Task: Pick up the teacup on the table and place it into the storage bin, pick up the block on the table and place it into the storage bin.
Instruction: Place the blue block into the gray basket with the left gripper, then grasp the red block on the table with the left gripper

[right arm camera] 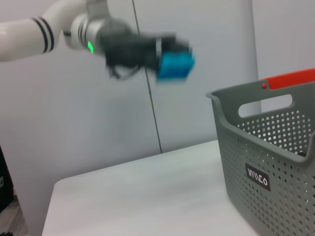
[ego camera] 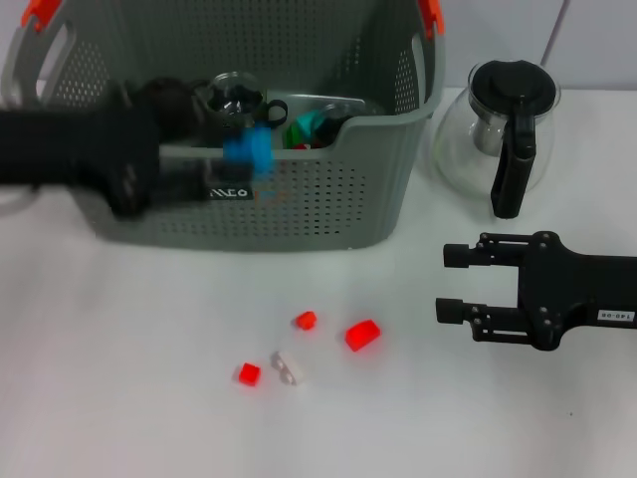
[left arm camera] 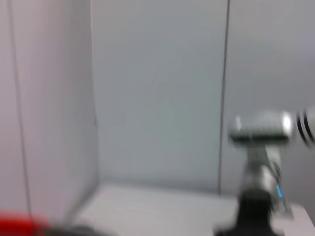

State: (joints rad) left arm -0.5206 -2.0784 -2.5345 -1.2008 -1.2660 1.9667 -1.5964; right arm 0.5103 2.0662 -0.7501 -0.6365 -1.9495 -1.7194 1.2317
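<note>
Gripping a bright blue cube-shaped block between its closed fingers, the left gripper hangs above the front rim of the large grey perforated plastic storage bin, just over the small black label on the bin's front wall. Its black arm reaches in from the left edge of the head view, lying roughly level, and is blurred there. The right wrist view shows the same block held out at the tip of the left gripper, above and to one side of the bin's rim, with the arm's white link banded in black behind it.

Inside the bin, near its front wall, lie a clear glass teacup with a dark handle and some green and red pieces that cannot be made out clearly. Orange handle clips sit on the bin's upper corners.

On the white table, a short way in front of the bin, lie 3 small red blocks and 1 small white block, close together but apart. A round glass teapot with a black lid and handle stands just beside the bin's right wall.

The right gripper rests low over the table's right side, in front of the teapot, its 2 black fingers spread apart and pointing toward the table's middle, holding nothing.
</note>
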